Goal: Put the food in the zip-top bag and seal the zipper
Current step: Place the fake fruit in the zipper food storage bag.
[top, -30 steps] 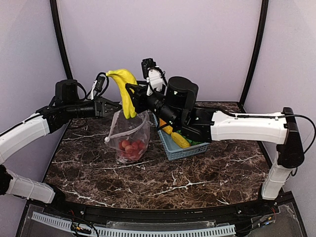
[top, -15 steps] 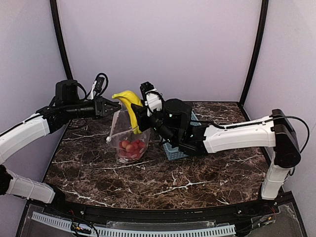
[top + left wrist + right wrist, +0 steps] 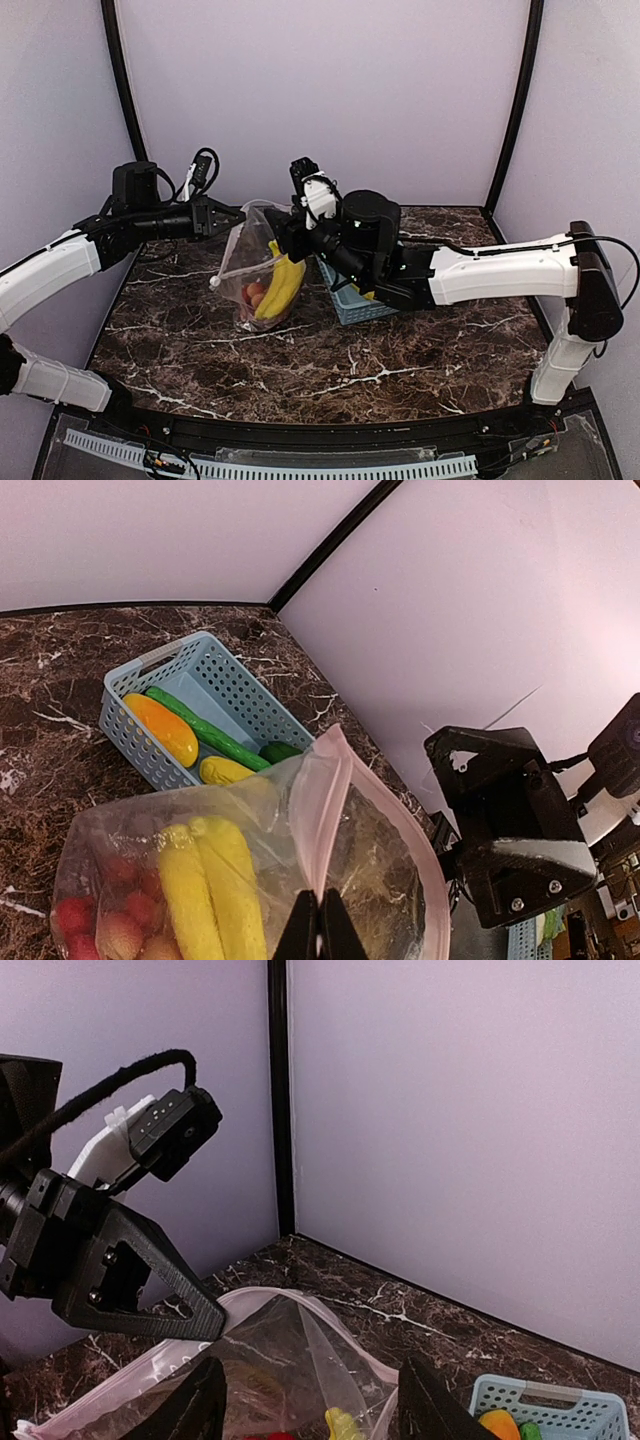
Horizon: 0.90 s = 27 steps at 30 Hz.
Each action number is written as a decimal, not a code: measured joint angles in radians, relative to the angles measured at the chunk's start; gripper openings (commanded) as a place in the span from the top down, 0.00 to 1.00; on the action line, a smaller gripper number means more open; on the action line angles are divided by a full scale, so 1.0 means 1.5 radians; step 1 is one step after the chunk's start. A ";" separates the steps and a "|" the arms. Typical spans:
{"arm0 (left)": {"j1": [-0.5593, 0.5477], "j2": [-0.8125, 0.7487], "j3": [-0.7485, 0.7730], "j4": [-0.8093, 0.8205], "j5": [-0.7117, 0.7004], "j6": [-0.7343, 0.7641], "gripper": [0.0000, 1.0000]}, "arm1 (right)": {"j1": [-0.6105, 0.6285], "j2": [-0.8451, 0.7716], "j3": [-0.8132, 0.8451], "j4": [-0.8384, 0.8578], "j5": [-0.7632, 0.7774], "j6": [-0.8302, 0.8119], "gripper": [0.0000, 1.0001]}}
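Observation:
The clear zip-top bag (image 3: 256, 262) hangs open over the table. My left gripper (image 3: 236, 215) is shut on its pink zipper strip (image 3: 322, 810) and holds the mouth up. In the left wrist view the jaws (image 3: 322, 925) pinch that strip. Yellow bananas (image 3: 284, 284) and small red fruits (image 3: 253, 294) lie inside the bag; they also show in the left wrist view, bananas (image 3: 208, 888) and red fruits (image 3: 84, 922). My right gripper (image 3: 285, 226) is open and empty just above the bag's mouth, its fingers (image 3: 196, 1406) spread over the opening (image 3: 300, 1350).
A light-blue lattice basket (image 3: 352, 304) stands right of the bag, under my right arm. It holds an orange piece (image 3: 160, 726), a long green vegetable (image 3: 204, 730), a yellow piece (image 3: 226, 771) and a dark green piece (image 3: 281, 750). Purple walls close the back and sides.
My right gripper lowered the bananas from above the bag into it and let go. The bananas now rest inside the bag. The left gripper held still.

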 measured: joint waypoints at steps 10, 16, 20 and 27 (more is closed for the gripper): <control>0.000 0.000 0.000 -0.001 0.000 0.001 0.99 | 0.000 -0.019 0.023 -0.141 0.011 0.036 0.27; 0.000 0.000 0.000 -0.002 0.000 0.005 0.99 | 0.000 -0.069 0.042 -0.249 0.036 0.063 0.21; 0.000 0.000 0.000 -0.004 0.000 0.018 0.99 | 0.000 -0.102 0.061 -0.312 0.055 0.076 0.17; 0.000 -0.013 0.000 -0.019 -0.006 0.091 0.99 | -0.006 -0.158 0.076 -0.441 0.079 0.117 0.15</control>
